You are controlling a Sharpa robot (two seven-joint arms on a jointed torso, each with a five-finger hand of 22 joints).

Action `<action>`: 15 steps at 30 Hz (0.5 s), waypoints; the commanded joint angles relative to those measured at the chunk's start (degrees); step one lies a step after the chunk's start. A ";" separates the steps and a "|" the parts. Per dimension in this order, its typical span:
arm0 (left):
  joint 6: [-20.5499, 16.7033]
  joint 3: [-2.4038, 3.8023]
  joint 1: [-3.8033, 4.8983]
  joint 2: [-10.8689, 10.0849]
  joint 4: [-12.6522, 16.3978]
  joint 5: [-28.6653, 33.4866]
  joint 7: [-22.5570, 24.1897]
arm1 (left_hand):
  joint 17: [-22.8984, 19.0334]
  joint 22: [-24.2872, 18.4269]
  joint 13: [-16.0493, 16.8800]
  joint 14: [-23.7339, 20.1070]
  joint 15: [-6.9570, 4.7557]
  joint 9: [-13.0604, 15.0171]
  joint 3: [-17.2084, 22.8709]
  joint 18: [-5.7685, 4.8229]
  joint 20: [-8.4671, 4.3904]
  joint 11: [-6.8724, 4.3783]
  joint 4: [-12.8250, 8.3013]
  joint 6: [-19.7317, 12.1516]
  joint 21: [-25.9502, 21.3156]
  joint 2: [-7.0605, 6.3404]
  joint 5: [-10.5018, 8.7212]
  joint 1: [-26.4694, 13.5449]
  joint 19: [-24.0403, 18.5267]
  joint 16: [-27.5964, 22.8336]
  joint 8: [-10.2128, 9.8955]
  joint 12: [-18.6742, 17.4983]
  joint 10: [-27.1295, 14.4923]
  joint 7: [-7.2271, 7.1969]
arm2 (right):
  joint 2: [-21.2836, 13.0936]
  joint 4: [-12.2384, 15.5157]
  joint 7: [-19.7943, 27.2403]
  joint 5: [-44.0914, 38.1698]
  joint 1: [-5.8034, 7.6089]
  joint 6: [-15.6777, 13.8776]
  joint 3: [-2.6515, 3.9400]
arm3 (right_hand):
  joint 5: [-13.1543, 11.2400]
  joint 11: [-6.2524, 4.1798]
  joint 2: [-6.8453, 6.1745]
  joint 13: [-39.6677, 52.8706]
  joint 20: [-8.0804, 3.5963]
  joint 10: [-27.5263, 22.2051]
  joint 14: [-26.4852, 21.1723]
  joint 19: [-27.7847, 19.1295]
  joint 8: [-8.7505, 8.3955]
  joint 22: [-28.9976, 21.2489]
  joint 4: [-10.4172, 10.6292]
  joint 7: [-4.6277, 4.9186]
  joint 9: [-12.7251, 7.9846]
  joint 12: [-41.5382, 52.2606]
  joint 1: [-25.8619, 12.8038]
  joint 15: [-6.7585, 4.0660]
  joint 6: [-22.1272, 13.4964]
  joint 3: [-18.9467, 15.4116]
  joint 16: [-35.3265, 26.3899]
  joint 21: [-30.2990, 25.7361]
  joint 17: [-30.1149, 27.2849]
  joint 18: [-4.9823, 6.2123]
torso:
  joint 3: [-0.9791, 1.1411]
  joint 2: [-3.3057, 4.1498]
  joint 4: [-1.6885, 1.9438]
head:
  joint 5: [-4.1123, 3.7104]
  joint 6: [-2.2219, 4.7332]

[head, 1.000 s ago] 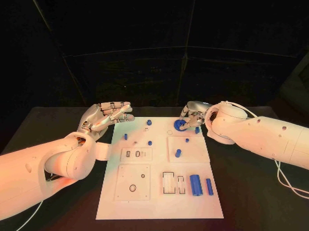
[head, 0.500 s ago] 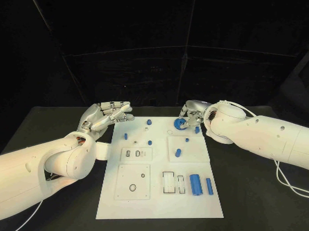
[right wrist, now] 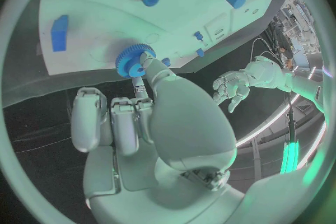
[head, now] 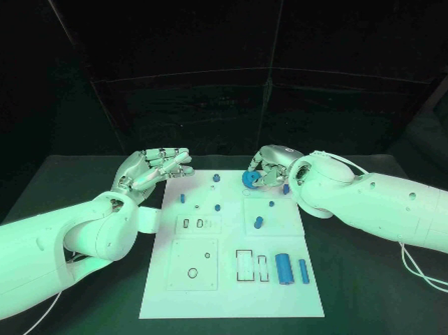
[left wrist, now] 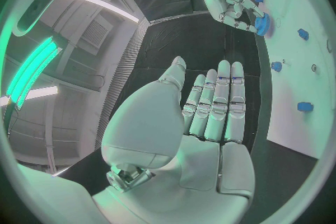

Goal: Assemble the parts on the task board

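Vs 1 s ago: right hand (head: 267,167) is now holding the blue gear (head: 250,179) a bit nearer the left hand and off the spot on the task board (head: 231,293) where it sat; the gear is pinched in its fingertips, just over the board's far edge. Left hand (head: 153,167) is hanging in the same place beside the board's far left corner, fingers apart, holding nothing. Other parts unmoved. On the board, nearer the robot than the gear: small blue pegs (head: 217,207), a short blue piece (head: 257,222), then the big blue cylinder (head: 283,268) w/ a slimmer blue bar (head: 303,271) beside it. Nothing is blocking the gear.
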 commanded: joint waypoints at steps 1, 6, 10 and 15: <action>0.63 0.05 0.08 -0.08 0.23 -0.30 0.20 | 0.09 -0.09 -0.07 -0.13 0.15 -0.07 0.02 0.38 0.18 0.15 -0.27 0.23 -0.19 0.25 0.26 0.13 0.26 -0.38 -0.26 -0.26 0.39 0.05 | 0.52 2.16 -0.47 -3.41 0.18 -4.64 0.05 | -0.37 -0.36 -0.28 11.97 -0.09 3.67 5.71 0.52 -0.44 0.16 0.37 -1.62 0.26 0.17 -0.98 -0.29 4.10 0.76 0.30 0.32 13.93 -0.52 | -0.09 0.00 0.03 | 0.07 0.10; 0.62 0.05 0.08 -0.09 0.33 -0.30 0.20 | 0.11 -0.12 -0.07 -0.11 0.15 -0.07 0.07 0.38 0.18 0.15 -0.35 0.26 -0.21 0.35 0.26 0.20 0.28 -0.43 -0.29 -0.31 0.43 0.04 | 2.91 3.06 -1.45 -6.16 0.19 -6.22 0.06 | -0.77 -0.37 -0.94 11.96 -0.12 3.66 5.70 0.74 -0.83 0.63 0.42 -1.63 0.22 0.14 -2.10 -0.29 4.24 1.21 0.29 0.52 13.91 -0.61 | 0.00 0.08 0.28 | 0.24 0.04; 0.61 0.05 0.08 -0.10 0.36 -0.30 0.20 | 0.12 -0.13 -0.07 -0.10 0.14 -0.07 0.08 0.38 0.18 0.15 -0.37 0.26 -0.22 0.37 0.26 0.22 0.28 -0.44 -0.30 -0.32 0.43 0.04 | 5.66 2.18 -1.80 -7.44 0.19 -6.55 0.07 | -0.91 -0.38 -1.06 11.96 -0.12 3.66 5.70 0.86 -0.95 0.89 0.44 -1.62 0.21 0.13 -2.36 -0.29 4.24 1.34 0.29 0.62 13.91 -0.67 | -0.06 0.09 0.35 | 0.59 -0.08; 0.63 0.05 0.08 -0.02 0.31 -0.30 0.22 | 0.12 -0.13 -0.07 -0.10 0.14 -0.07 0.08 0.38 0.18 0.15 -0.37 0.26 -0.22 0.37 0.26 0.22 0.28 -0.44 -0.30 -0.32 0.43 0.04 | 8.88 0.26 -1.71 -8.05 0.18 -6.16 -0.30 | -1.07 -0.37 -1.18 11.94 -0.12 3.65 5.70 0.91 -1.11 0.97 0.48 -1.62 0.20 0.11 -2.74 -0.29 4.26 1.58 0.29 0.66 13.90 -0.68 | 0.01 0.10 0.19 | 0.91 -0.19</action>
